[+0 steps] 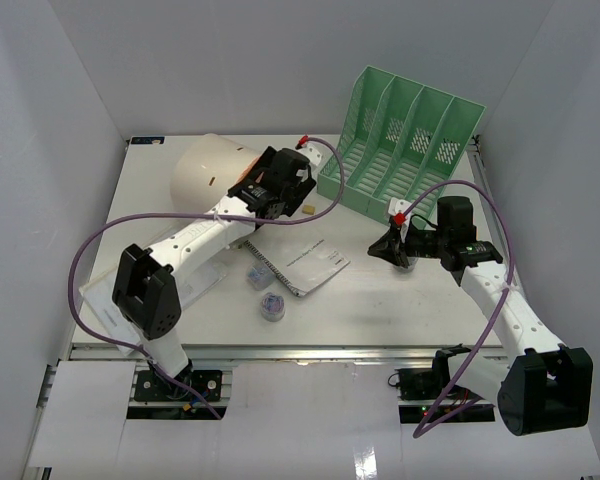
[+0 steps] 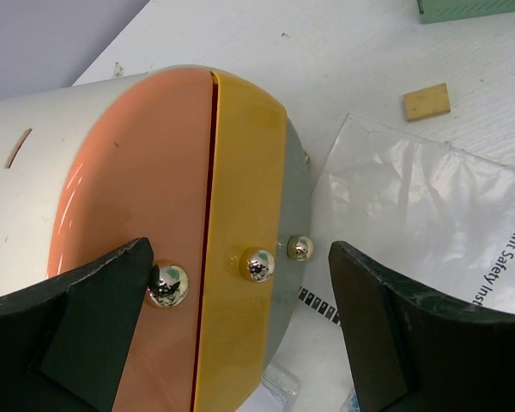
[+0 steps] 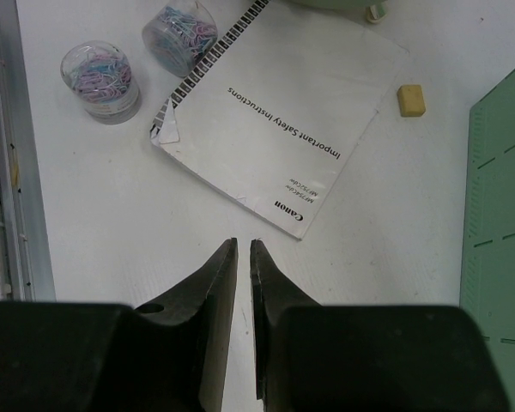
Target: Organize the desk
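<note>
Much of drawer box (image 2: 154, 172) off-frame

The right pincer (image 3: 243, 245) rises from the bottom centre of the frame. Its dark fingers are nearly together, with only a slit between them and nothing in it. Above it on the white desk (image 3: 94, 223) lies a tilted Canon safety-instructions booklet (image 3: 275, 112). At upper left stands a clear paper-clip jar (image 3: 101, 81), and a second jar (image 3: 180, 26) sits just beside the booklet's striped edge. A small tan block (image 3: 411, 99) lies at upper right. A mint-green file rack (image 3: 502, 215) fills the right edge, and a metal rail (image 3: 4, 172) runs down the left.
</note>
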You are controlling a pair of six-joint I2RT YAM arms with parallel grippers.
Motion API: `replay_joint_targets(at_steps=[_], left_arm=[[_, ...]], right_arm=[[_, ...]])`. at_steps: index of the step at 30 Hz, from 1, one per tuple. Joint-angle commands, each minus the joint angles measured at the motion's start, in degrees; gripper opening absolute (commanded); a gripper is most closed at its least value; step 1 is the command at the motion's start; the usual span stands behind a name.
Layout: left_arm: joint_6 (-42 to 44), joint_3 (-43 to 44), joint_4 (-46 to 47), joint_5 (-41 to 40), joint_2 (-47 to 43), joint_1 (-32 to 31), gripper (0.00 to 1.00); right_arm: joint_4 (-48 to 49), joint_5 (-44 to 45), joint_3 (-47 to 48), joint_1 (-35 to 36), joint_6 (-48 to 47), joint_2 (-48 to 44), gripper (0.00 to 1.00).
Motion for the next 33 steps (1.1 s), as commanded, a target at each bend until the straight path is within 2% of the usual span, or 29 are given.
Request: replay_joint_targets(at_steps=[1,8,12,17,22,25,29,33], left_arm=[[-7.06,0.31,1.51,7.74,-7.17,0.51,0.95],[-16.92,-6.05,7.82,19.40,-15.86,0.54,0.95],[-19.19,-15.50,12.96,28.41,-23.41,1.04,0.95],[-21.58,-30.34,19.75,33.69,-37.12,3.18,0.98],[-23.99,-43.20,20.80,37.74,-49.04,6.84,0.98],[-24.88,-47.70,19.44,35.97,-57.55,8.03,0.98],[-26.90,-50.54,15.36,23.68,-63.84,8.42,0.98],[-28.89,-52.81,11.19,15.41,-69.32,8.44,0.97]], right_arm=[[0.12,-0.64,1.70,-0.31,-0.98,-0.37,0.18],[0.11,-0.86,1.42,-0.31,-1.16,0.35,0.19],[0.46,-1.20,1.17,-0.31,-0.71,1.35,0.21],[1.24,-2.42,1.09,-0.12,1.39,3.30,0.24],[1.87,-0.35,3.74,2.93,4.12,6.63,0.28],[0.78,3.02,8.07,7.09,5.33,10.95,0.30],[-1.39,6.72,17.29,12.43,8.94,20.05,0.34],[-1.16,13.71,29.61,17.48,15.47,28.10,0.47]])
